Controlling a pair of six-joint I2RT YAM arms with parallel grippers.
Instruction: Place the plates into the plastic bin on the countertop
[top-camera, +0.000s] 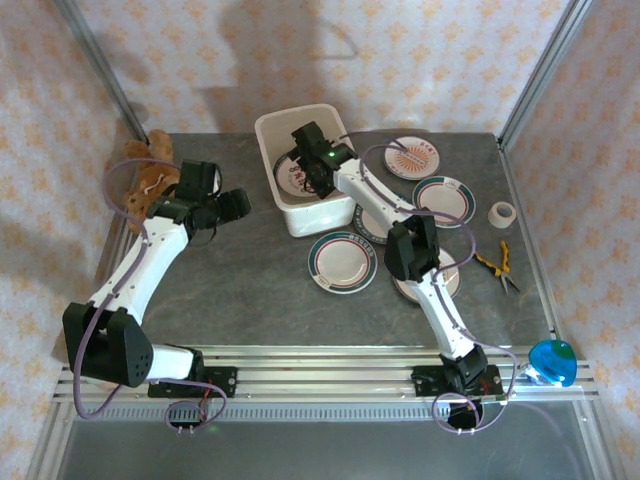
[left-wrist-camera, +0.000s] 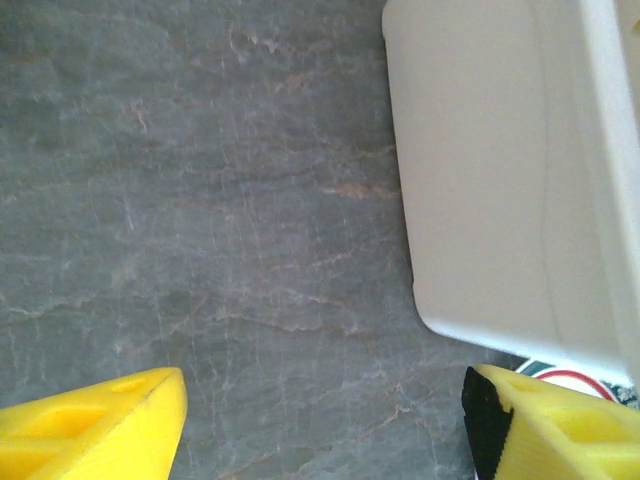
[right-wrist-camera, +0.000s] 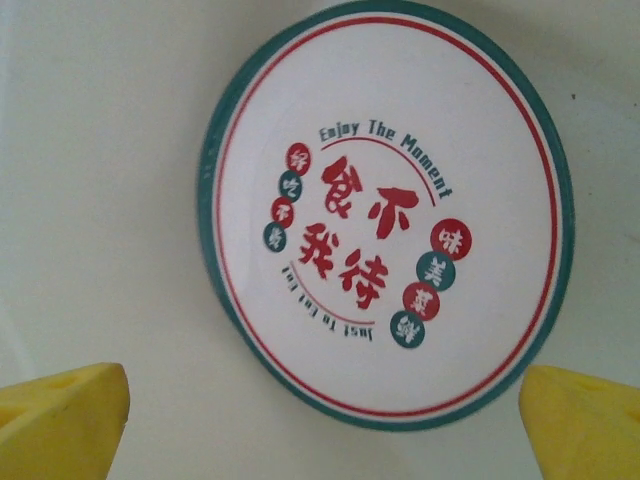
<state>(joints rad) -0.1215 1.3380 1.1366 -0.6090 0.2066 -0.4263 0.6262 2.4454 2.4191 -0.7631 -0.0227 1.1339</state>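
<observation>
Nearest us, at the lower middle of the top view, a teal-rimmed plate (top-camera: 342, 262) lies on the surface (top-camera: 250, 290). At least four more plates (top-camera: 443, 198) are spread to its right and above it, outside the bin (top-camera: 305, 215), so we judge most of the job is left. The left gripper (top-camera: 225, 215) hangs left of the bin, fingers apart and empty. Further up, the right gripper (top-camera: 318, 168) stands over the bin with fingers wide apart, and one lettered plate (right-wrist-camera: 385, 215) lies flat on the bin floor, free of it.
</observation>
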